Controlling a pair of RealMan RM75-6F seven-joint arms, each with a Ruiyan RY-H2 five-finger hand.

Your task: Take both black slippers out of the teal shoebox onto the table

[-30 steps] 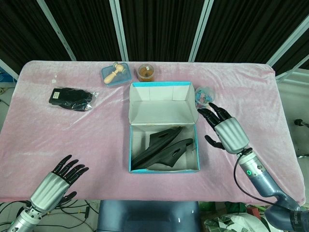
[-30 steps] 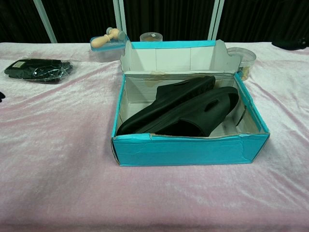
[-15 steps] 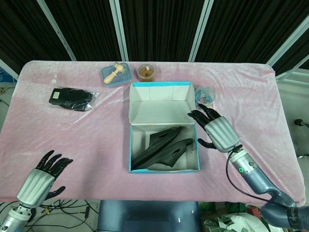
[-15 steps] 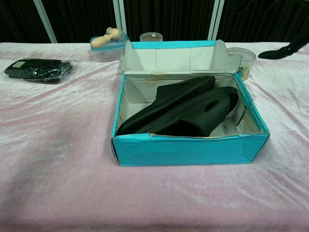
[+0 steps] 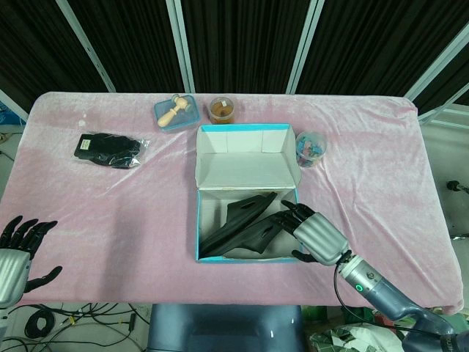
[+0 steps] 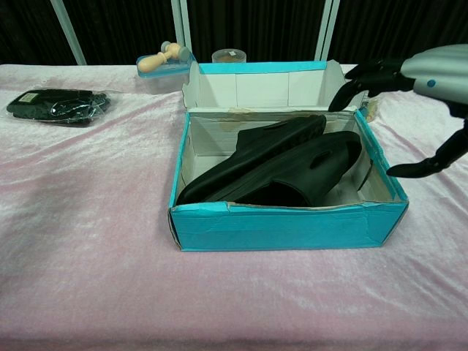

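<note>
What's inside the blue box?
Two black slippers lie overlapping inside the shoebox. The floor under them is hidden. The right hand hovers at its right edge, holding nothing.

slippers [image 5: 248, 224]: 2 | shoebox [image 5: 247, 257]: 1 | round jars [image 5: 222, 110]: 2 | hands [image 5: 316, 236]: 2

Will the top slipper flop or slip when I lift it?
The top slipper looks moulded and thin, so probably light and fairly stiff. It overlaps the other slipper, which may drag along. Its smooth surface might slip from the right hand.
</note>
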